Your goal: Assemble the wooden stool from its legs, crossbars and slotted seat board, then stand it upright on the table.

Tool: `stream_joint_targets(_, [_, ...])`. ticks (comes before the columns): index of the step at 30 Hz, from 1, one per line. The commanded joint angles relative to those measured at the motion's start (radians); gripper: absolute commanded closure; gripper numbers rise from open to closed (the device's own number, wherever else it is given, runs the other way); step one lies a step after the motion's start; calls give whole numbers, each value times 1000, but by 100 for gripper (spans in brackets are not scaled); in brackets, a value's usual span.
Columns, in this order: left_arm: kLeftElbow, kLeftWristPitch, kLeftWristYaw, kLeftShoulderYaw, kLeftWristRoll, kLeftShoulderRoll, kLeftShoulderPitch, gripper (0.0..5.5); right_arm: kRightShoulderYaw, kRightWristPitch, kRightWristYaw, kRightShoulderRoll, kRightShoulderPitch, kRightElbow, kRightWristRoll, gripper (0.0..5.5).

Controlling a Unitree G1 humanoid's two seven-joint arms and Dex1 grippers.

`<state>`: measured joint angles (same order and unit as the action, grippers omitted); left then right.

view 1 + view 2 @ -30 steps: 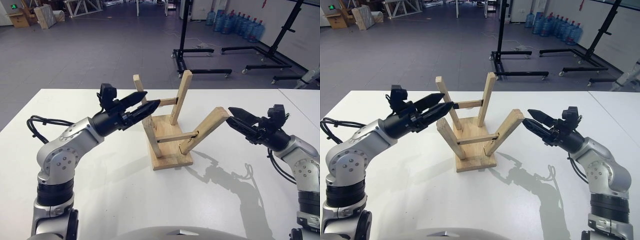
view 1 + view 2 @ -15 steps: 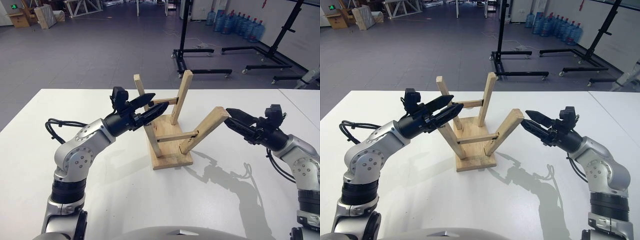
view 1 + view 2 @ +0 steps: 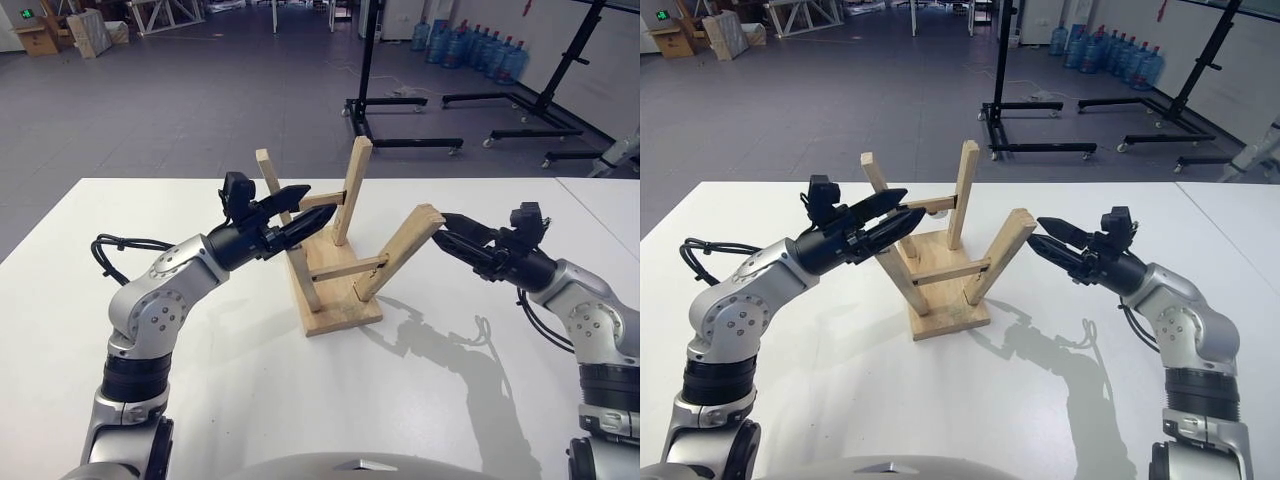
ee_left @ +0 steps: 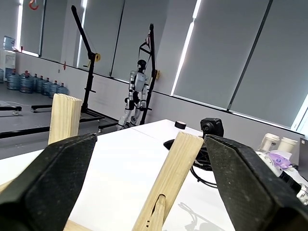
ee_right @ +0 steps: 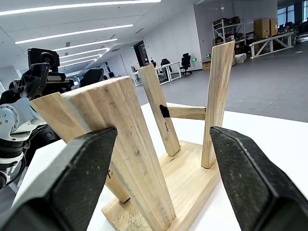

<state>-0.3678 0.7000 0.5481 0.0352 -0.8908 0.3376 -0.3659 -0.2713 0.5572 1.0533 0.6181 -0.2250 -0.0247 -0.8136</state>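
Resting seat-down at mid-frame in the left eye view, the pale wooden stool (image 3: 350, 268) points its square legs up from the white table (image 3: 200, 400). The left gripper (image 3: 313, 203) and right gripper (image 3: 441, 228) both gape beside the legs.

In the left wrist view, black wedge fingers (image 4: 48, 178) are spread around a grainy leg (image 4: 168, 183).

In the right wrist view, matte fingers (image 5: 72, 178) are likewise apart, bracketing a thick leg (image 5: 130, 159).

Top of leg (image 3: 304, 272) hidden behind left end effector (image 3: 316, 202).

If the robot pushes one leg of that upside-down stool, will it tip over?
Probably not easily: the stool rests on its flat seat board, so it would likelier slide on the table. It looks like stiff wood, not floppy. The slanted leg by the right pincer might wobble if loosely fitted.
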Motion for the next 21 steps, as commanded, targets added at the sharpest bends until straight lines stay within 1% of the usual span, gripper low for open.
stream_joint_targets(1, [8,30,12,-67,4,-34,-60,142,139,13,93,-56,-37,65,6,193])
stream_joint_targets(4, [22,29,19,-80,15,-38,-68,142,161,19,93,-78,-40,86,-4,193])
stream_joint_targets(8, [51,29,43,-131,48,-55,-43,142,178,37,83,-105,-42,131,-30,193])
stream_joint_targets(15, [85,17,53,-185,70,-97,-50,142,233,56,92,-126,-53,162,-17,193])
stream_joint_targets(18, [96,12,55,-185,68,-99,-57,142,268,19,101,-139,-51,130,38,193])
stream_joint_targets(21, [114,0,57,-171,73,-89,-58,142,249,3,100,-134,-41,121,48,193])
